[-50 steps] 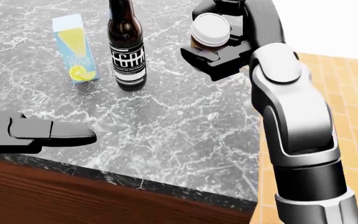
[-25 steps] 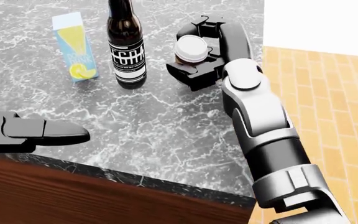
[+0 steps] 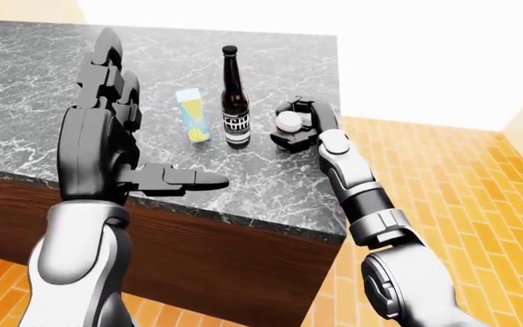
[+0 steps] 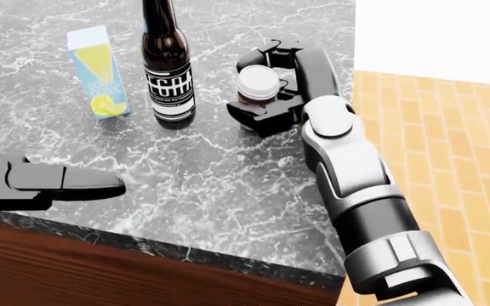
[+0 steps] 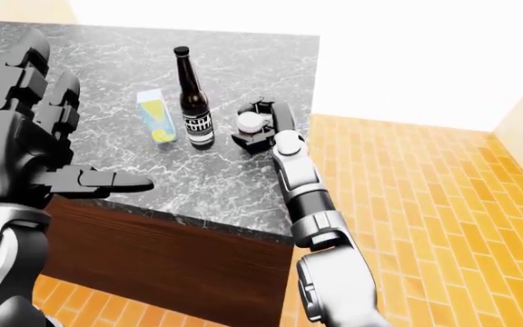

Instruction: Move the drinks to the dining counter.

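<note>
Right hand (image 4: 266, 95) is closed round a white-lidded brown cup (image 4: 256, 83), held low over the dark marble table (image 4: 228, 185) beside a brown glass bottle (image 4: 167, 70) and a blue-and-yellow carton (image 4: 98, 71); setting down and release are judged next. Left hand (image 3: 107, 146) is held open, empty.

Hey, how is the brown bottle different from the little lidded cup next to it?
The brown bottle is tall and narrow with a black and white label; the lidded cup is short and squat with a white lid. The bottle stands free on the marble counter, touched by nothing, while the right hand has its fingers closed round the cup. The bottle sits beside the yellow and blue carton; the cup is nearer the counter's right edge. Both are upright.
</note>
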Robot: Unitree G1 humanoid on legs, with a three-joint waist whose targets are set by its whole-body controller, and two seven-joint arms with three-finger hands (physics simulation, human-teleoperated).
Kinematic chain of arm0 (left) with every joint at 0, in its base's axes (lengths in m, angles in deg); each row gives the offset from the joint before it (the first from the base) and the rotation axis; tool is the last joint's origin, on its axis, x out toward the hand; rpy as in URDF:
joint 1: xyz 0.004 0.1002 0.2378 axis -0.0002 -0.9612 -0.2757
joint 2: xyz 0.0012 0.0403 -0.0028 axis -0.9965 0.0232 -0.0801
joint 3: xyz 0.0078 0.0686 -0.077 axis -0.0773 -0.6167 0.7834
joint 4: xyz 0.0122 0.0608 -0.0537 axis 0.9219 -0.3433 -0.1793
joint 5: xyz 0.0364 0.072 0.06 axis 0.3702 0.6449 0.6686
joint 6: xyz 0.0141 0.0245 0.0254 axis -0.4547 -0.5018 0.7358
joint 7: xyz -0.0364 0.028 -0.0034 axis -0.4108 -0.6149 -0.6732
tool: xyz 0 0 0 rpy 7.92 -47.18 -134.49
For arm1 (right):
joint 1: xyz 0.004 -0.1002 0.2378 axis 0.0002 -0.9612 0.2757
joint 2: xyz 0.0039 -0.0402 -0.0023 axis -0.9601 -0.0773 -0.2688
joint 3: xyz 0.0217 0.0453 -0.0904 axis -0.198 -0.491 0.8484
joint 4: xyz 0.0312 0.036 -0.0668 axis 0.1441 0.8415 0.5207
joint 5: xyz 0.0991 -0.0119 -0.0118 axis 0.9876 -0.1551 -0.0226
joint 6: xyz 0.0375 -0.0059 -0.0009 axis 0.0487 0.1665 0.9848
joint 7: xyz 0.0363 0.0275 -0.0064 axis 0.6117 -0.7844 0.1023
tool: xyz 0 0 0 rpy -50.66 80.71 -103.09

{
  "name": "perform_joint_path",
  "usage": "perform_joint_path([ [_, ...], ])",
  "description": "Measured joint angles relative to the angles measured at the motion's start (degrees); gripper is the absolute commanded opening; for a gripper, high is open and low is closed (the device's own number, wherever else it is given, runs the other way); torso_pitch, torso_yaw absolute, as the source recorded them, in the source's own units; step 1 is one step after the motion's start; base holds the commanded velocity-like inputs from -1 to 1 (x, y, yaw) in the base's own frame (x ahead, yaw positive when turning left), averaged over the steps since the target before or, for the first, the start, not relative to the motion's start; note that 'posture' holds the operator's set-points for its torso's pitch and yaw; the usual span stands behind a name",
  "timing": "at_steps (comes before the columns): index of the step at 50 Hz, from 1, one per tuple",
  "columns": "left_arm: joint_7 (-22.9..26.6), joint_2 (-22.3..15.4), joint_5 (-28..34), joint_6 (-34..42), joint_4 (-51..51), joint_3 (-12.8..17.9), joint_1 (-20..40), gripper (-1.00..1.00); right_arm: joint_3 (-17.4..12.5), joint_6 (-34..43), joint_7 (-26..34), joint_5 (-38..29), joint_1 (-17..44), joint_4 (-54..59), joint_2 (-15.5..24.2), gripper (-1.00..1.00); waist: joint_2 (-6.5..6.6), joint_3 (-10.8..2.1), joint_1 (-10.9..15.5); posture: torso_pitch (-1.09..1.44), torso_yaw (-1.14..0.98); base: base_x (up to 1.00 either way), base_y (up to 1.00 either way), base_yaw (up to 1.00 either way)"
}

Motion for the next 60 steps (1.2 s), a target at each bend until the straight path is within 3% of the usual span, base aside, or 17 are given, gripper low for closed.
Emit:
perform_joint_path([
  [3,-0.05,0.04,0.05,-0.36,-0.21,-0.10,-0.16,1.00,0.09,-0.05,0.31,-0.38,-0.06,0.06,-0.01,-0.16,0.01,-0.06,-0.04,0.00,0.00,0.00,0.00,0.00],
  [7,-0.05,0.08,0.16,-0.59,-0.34,-0.21,-0.32,1.00,0.06,-0.30,0.76,-0.74,0.00,0.39,0.01,-0.06,0.03,-0.11,-0.04,0.00,0.00,0.00,0.00,0.00],
  [9,0.00,0.09,0.18,-0.62,-0.29,-0.14,-0.40,1.00,0.06,-0.70,1.00,-0.89,0.00,0.68,0.00,0.18,0.02,-0.17,-0.04,0.00,0.00,0.00,0.00,0.00],
  [13,-0.05,-0.07,0.06,-0.13,0.21,0.36,0.02,1.00,0.21,-0.98,1.77,-1.20,-0.19,0.72,-0.08,0.39,0.01,-0.27,-0.03,0.00,0.00,0.00,0.00,0.00],
  [19,-0.22,-0.10,0.00,-0.49,-0.03,0.28,-0.05,1.00,0.42,-0.54,2.74,-1.59,-0.48,0.34,-0.26,0.98,-0.02,-0.31,0.14,0.00,0.00,0.00,0.00,0.00],
  [27,-0.30,-0.30,0.08,-0.06,0.25,0.27,0.28,1.00,0.53,1.26,3.46,-2.12,-1.70,-2.41,0.19,1.00,-0.24,-0.12,0.48,0.00,0.00,0.00,0.00,0.00],
  [34,-0.52,-0.42,0.43,0.95,0.74,-0.10,1.00,1.00,-0.35,8.48,4.12,-2.59,-5.24,-12.45,2.55,0.89,-0.59,0.34,0.66,0.00,0.00,0.00,0.00,0.00],
  [49,-0.15,0.43,2.03,0.51,0.25,-1.57,0.62,1.00,-2.60,25.33,7.84,-2.92,-15.51,-45.57,6.59,0.86,-0.76,0.25,0.58,0.00,0.00,0.00,0.00,0.00],
  [60,0.16,0.41,2.55,1.58,0.92,-1.09,1.18,1.00,-2.68,44.02,14.69,-6.90,-22.07,-78.50,10.03,0.95,-1.14,0.47,0.59,0.00,0.00,0.00,0.00,0.00],
])
